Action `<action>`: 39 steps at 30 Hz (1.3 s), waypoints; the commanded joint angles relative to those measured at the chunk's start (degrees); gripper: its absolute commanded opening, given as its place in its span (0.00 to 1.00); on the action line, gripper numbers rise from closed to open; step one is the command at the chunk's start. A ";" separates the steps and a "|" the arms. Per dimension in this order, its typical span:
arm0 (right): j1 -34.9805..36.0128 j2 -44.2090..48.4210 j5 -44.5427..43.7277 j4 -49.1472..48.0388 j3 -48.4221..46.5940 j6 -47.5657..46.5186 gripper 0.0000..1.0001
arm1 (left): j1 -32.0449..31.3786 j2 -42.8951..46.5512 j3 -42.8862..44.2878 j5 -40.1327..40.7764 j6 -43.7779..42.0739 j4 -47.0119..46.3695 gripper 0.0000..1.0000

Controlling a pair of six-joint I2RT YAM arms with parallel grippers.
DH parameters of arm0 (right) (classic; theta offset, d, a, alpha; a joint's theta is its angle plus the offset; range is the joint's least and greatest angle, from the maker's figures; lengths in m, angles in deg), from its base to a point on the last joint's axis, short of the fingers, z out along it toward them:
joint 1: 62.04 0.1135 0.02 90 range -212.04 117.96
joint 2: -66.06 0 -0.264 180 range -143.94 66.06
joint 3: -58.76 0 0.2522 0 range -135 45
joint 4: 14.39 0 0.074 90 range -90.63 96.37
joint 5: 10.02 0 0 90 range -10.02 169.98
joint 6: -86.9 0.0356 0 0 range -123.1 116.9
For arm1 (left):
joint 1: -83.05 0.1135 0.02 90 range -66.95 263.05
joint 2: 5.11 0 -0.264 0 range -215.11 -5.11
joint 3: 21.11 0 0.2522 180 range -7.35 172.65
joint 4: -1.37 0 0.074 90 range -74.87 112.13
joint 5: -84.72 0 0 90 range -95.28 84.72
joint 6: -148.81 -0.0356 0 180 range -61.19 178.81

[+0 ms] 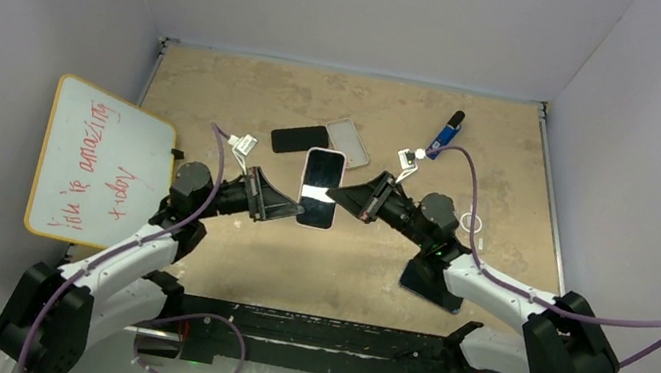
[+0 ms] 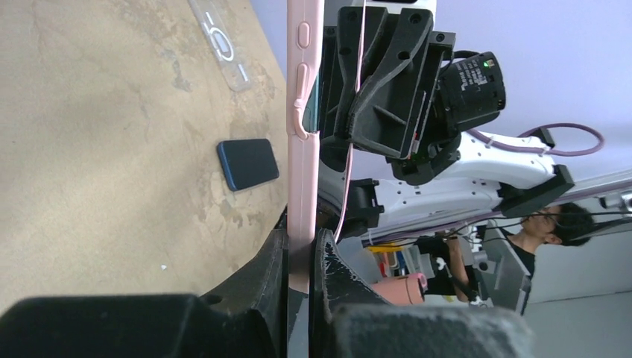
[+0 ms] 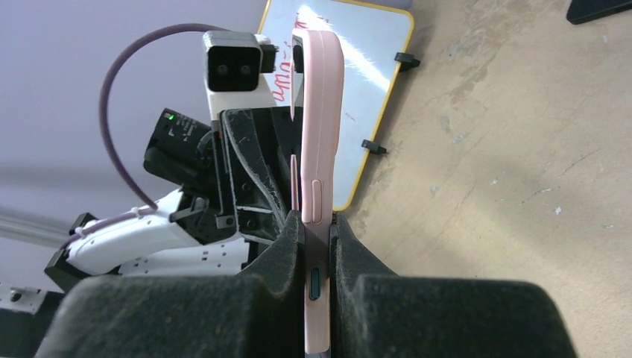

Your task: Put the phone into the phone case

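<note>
Whiteboard (image 1: pixel 97 163) lies off the left side of the bench (image 1: pixel 221 87), with red handwriting turned sideways to the top camera. One line reads roughly "you're amazing"; the second line reads roughly "today". Phone (image 1: pixel 320 188) sits screen up in a pink case (image 3: pixel 320 97), with glare across the glass. It is at mid-bench between the two arms and looks held off the surface. Its long axis runs from the arms' side toward the far wall, near enough straight. The wrist views see it edge-on, with side buttons showing along the pink rim. Left hand (image 2: pixel 302 253) is narrow and pinches the left edge near the phone's near end. Right hand (image 3: pixel 317 231) is narrow and pinches the right edge about midway along. Just beyond the phone, a dark handset (image 1: pixel 300 139) and a clear shell (image 1: pixel 348 142) lie flat on the bench, side by side.
</note>
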 commanded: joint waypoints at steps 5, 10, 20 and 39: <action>-0.07 -1.26 -3.88 -3.74 -2.41 -2.50 0.00 | -0.27 0.56 6.98 7.37 -12.56 23.71 0.00; -0.07 -2.67 -3.41 -3.52 -2.40 -3.10 0.00 | -0.30 1.24 8.98 8.80 -16.23 28.66 0.12; -0.07 -3.30 5.20 -5.30 -1.44 -2.83 0.00 | -0.05 5.28 12.95 14.61 -20.84 33.25 0.55; 0.73 -7.14 11.52 -8.30 -1.08 -2.06 0.00 | 0.05 -0.94 13.77 12.95 -19.29 25.67 0.00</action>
